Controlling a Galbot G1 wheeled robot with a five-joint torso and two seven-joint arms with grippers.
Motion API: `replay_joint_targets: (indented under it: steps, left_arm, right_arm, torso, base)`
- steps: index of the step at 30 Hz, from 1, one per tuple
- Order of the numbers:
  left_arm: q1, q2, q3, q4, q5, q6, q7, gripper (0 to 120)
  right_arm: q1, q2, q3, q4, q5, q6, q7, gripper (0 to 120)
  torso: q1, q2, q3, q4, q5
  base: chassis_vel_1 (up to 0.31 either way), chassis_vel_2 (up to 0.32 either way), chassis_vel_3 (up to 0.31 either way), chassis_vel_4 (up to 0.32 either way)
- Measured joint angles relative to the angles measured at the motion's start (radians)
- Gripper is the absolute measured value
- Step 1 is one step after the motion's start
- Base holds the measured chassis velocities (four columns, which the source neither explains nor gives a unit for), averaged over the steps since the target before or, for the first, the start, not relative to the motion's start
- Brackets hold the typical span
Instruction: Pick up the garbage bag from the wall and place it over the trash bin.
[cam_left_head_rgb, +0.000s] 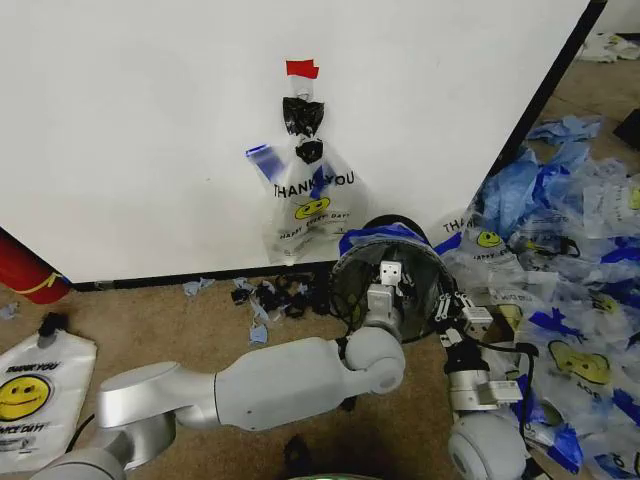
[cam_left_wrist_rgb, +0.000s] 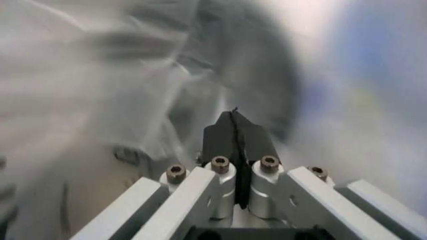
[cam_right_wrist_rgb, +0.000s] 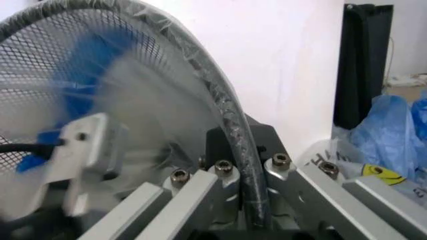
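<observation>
Currently, the trash bin sits lower centre-right, tilted toward the camera. The right gripper clamps its rim; the left gripper, fingers pressed together, reaches inside. A garbage bag hangs upper centre on the wall. Heaped bags crowd the right side; scraps litter the floor.

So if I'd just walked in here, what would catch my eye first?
Probably the trash bin held up near the white wall, with both arms on it: the left pincer reaches inside, shut, while the right pincer clamps its rim. Above it a garbage bag with a yellow smiley hangs on the wall, and a heap of blue-and-clear bags sprawls to the right.
</observation>
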Motion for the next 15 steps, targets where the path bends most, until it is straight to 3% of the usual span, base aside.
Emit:
replay_joint_targets:
  steps: [15]
  left_arm:
    - [-0.018, -0.033, -0.015, 0.114, 0.051, 0.013, -0.035, 0]
  right_arm:
    - [-0.034, 0.006, -0.013, 0.041, -0.015, 0.001, -0.018, 0]
  torso:
    - [0.0, 0.0, 0.0, 0.0, 0.0]
  base:
    - [0.0, 0.0, 0.0, 0.0]
